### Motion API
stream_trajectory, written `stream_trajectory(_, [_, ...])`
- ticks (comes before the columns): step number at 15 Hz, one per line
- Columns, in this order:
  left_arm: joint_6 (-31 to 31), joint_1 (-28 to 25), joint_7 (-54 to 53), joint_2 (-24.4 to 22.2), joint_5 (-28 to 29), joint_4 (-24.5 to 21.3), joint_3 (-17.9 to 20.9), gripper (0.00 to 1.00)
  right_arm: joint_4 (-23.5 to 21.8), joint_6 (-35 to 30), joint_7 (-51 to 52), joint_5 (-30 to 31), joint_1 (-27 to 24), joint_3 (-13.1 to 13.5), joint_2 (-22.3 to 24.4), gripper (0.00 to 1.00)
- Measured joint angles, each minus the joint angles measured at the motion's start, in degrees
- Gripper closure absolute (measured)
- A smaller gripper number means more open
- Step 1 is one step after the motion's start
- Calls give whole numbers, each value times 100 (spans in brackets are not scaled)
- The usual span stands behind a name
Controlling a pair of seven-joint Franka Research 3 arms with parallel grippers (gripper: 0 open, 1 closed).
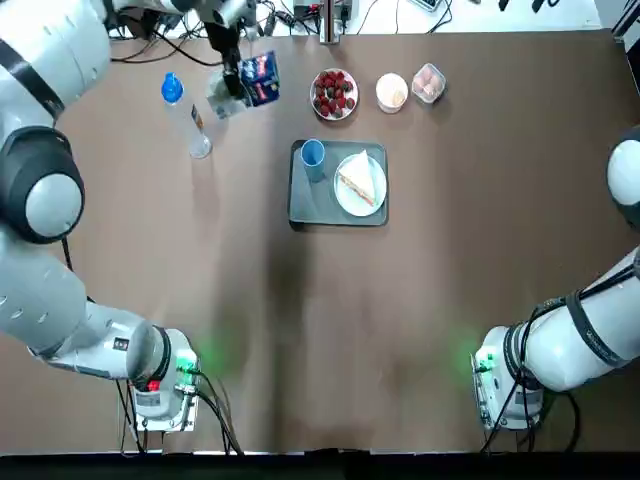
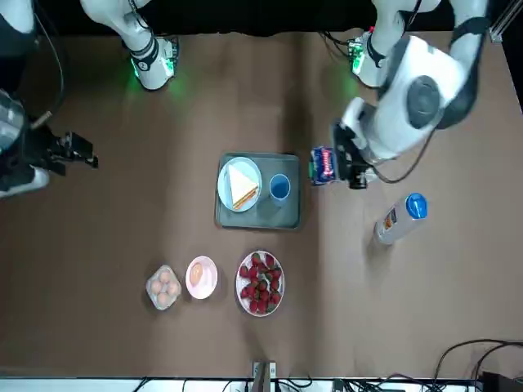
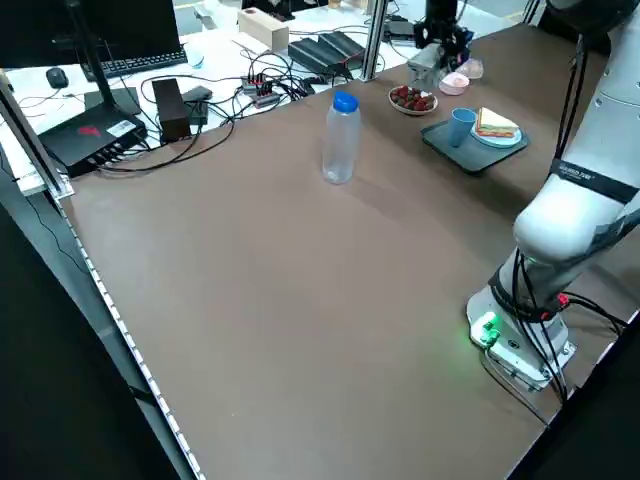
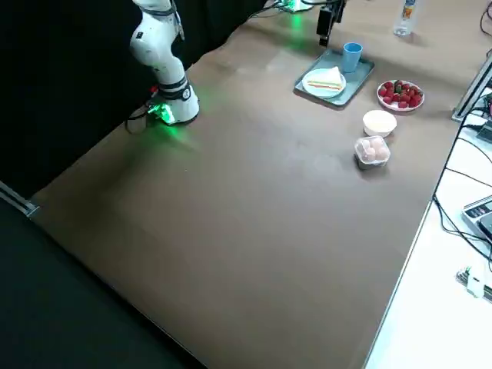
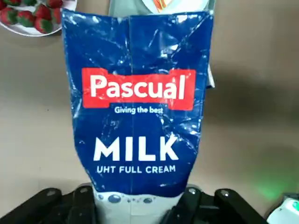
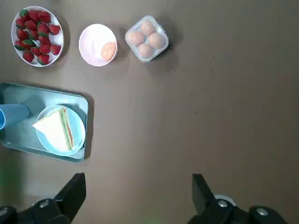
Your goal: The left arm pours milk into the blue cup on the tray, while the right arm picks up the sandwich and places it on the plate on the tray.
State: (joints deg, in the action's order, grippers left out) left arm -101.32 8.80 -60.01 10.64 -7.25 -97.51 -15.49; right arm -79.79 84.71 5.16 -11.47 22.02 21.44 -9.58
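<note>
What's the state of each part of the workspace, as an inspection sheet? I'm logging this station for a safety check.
Surface: brown tabletop, nothing seen spilled
Job's things: sandwich on plate, beside blue cup, all on tray
Clutter: strawberries, bottle, bowl, egg pack
Left gripper: holding milk left of strawberries
Right gripper: open, holding nothing, right of tray
Cables: along arms and far edge
Surroundings: monitor, keyboard, dark curtain

Blue-and-white milk carton (image 5: pixel 138 107), brand: "Pascual", white lettering on red band
Carton, slogan: "Giving the best", beneath the brand
Carton, product name: "MILK", large white capitals
Carton, type: "UHT FULL CREAM", lowest line
</note>
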Motion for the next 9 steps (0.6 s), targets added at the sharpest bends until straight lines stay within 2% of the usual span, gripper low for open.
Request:
stream_trajectory(2, [-129, 496, 418, 82, 504, -110, 1, 56, -62, -121, -1, 71, -104, -39, 301, 0])
stream_trajectory(3, [-152, 637, 485, 143, 624, -121, 2, 56, -132, -140, -1, 146, -223, -164, 430, 0])
stream_trajectory(4, [-208, 765, 581, 215, 729, -132, 3, 56, -223, -140, 0, 234, -423, -406, 564, 0])
stream_trajectory(6, [-291, 954, 883, 362, 1048, -137, 4, 56, -407, -140, -11, 398, -938, -1077, 775, 0])
stream_trajectory(7, [-306, 1032, 1003, 427, 1192, -137, 4, 56, -481, -138, -26, 430, -1104, -1309, 833, 0])
stream_trajectory(9, [-310, 1206, 1268, 562, 1541, -139, 6, 56, -646, -39, -44, 468, -1228, -1485, 905, 0])
